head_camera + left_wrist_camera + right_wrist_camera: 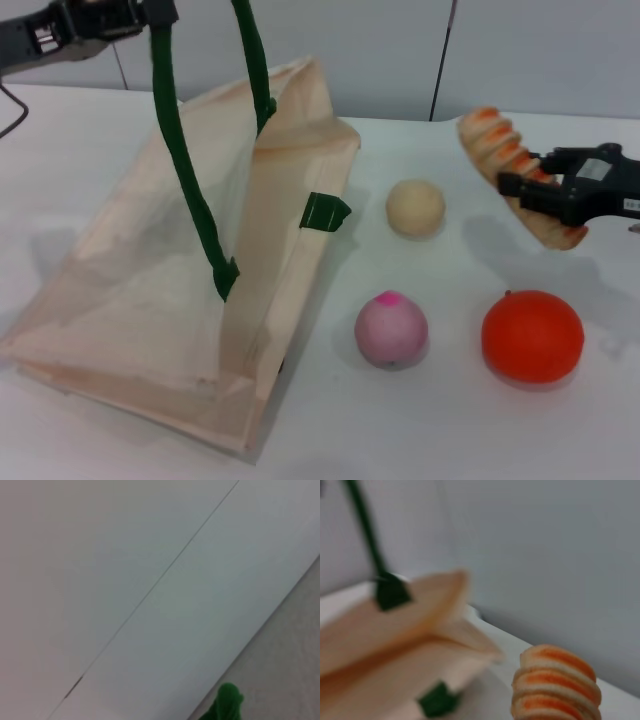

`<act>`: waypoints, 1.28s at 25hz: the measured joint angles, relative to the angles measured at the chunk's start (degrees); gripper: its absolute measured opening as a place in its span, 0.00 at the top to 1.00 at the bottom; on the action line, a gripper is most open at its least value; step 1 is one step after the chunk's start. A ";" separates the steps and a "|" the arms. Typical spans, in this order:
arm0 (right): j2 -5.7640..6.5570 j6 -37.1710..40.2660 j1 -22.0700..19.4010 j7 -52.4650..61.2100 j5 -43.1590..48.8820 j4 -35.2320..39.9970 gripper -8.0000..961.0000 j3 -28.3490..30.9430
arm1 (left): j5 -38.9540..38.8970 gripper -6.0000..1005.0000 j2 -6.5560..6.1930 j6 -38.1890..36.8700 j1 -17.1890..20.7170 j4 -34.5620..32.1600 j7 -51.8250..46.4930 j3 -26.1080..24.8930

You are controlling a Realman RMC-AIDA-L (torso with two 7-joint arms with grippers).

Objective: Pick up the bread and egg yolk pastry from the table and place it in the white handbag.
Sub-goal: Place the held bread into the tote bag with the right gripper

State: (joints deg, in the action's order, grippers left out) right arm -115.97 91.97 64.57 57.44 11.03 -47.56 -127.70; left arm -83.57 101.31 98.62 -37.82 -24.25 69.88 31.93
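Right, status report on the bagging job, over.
Right end effector shut on bread, lifted off table. Left end effector holds bag strap up. Pastry on table. Nothing blocking bag mouth.

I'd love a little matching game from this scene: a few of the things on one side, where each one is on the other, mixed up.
Things:
1. bread
2. egg yolk pastry
3. white handbag
4. orange ball

Places:
A. on the table, handle held up by the left gripper
B. on the table, nearest the right arm
C. held above the table in the right gripper
D. on the table beside the bag's opening

Pairs: 1-C, 2-D, 3-A, 4-B
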 joint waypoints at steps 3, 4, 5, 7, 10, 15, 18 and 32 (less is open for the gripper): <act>-0.32 4.17 1.44 -1.65 1.38 -0.87 0.58 -0.20 | -0.08 0.87 -0.22 1.29 -1.00 0.11 -0.29 -0.02; -0.43 4.81 2.08 -2.23 2.54 -0.79 0.59 -0.25 | -0.09 0.87 -0.23 1.42 -1.25 0.19 -0.34 -0.02; -0.74 5.18 3.61 -3.64 5.43 -0.50 0.59 -0.08 | -0.09 0.87 -0.24 1.53 -1.45 0.25 -0.42 -0.03; -0.92 5.02 4.66 -4.49 7.08 -0.33 0.59 0.28 | -0.10 0.87 -0.24 1.62 -1.68 0.25 -0.57 -0.03; -1.17 4.70 6.65 -6.78 10.12 0.29 0.60 1.33 | -0.10 0.87 -0.14 2.30 -2.33 0.27 -0.86 -0.03; -1.21 4.71 8.65 -10.76 13.35 4.28 0.61 1.97 | -0.11 0.87 -0.08 3.92 -3.05 0.29 -2.21 -0.03; -1.01 4.69 9.69 -12.08 15.67 8.28 0.62 1.52 | -0.14 0.87 -0.24 4.42 -3.07 0.20 -3.18 -0.16; -0.97 -3.84 13.64 -14.49 22.47 24.51 0.64 0.77 | -0.91 0.87 -1.86 6.17 -3.65 -0.01 -5.58 -0.65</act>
State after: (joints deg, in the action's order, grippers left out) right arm -116.94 88.13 78.21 42.94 33.50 -23.05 -126.93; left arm -84.47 99.44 104.79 -41.47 -24.26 64.30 31.28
